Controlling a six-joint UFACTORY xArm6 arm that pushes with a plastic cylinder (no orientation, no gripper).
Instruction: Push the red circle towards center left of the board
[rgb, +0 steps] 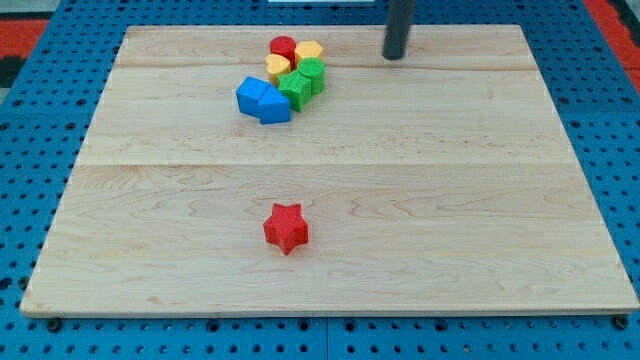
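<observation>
Approach step: my tip (394, 56), a bare rod with no pincer to open or close, hovers near the board's top edge, right of the red circle (283, 47), which heads a 7-block cluster. Next: push it leftward and downward.

You can count two red blocks, a circle (283, 47) and a star (286, 227). There are two yellow blocks (308, 51), two green blocks (313, 72) and two blue blocks (251, 95).

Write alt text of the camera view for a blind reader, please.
My tip rests near the wooden board's top edge, right of a tight cluster: red circle, yellow, green and blue blocks. A red star sits alone lower down.
</observation>
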